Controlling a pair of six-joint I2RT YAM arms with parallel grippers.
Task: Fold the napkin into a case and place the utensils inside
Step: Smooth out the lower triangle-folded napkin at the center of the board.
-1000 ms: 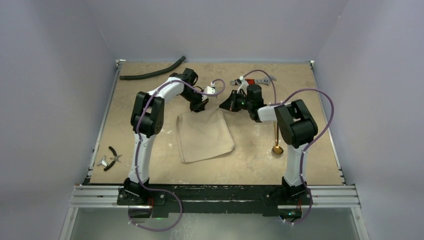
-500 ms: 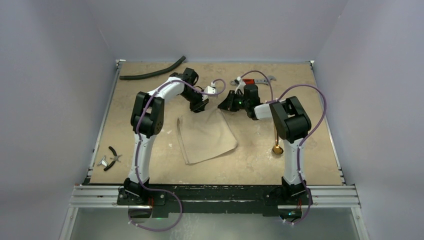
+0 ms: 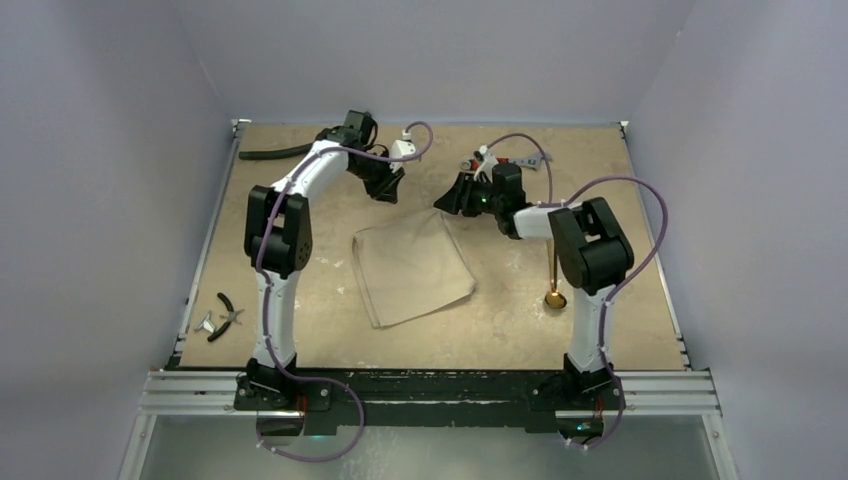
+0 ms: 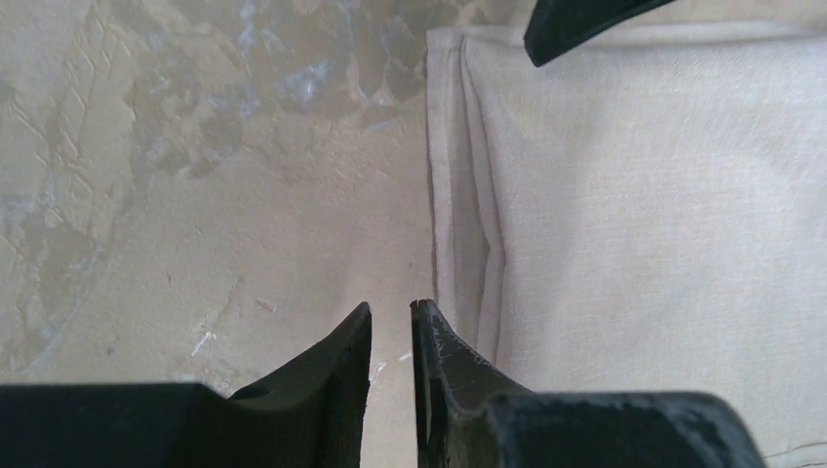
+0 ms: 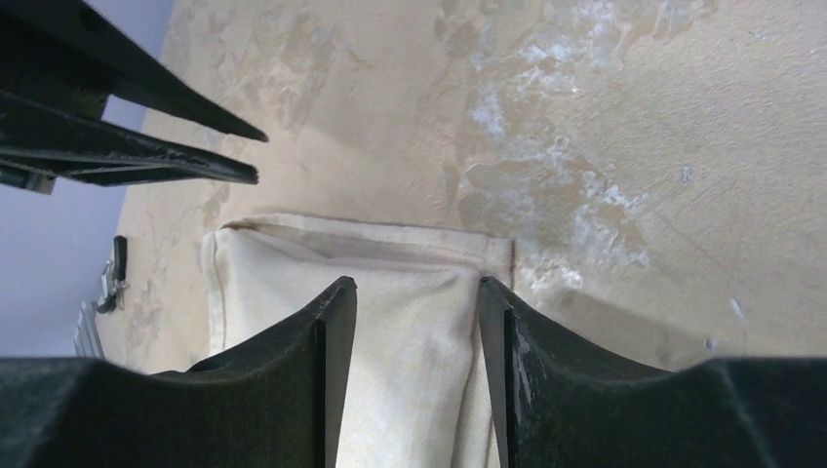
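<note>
Looks partly done: napkin (image 3: 412, 268) folded flat mid-table, betw. arms. Left gripper (image 4: 392, 307) barely apart, right gripper (image 5: 415, 285) wide apart, both empty. Spoon (image 3: 555, 298) off to napkin's right, not yet inside.

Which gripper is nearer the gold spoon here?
Right. The right gripper hovers by the napkin's far right corner, with the gold spoon lying off to its right. The left gripper hangs past the napkin's far edge, further left, so farther from the spoon.
</note>
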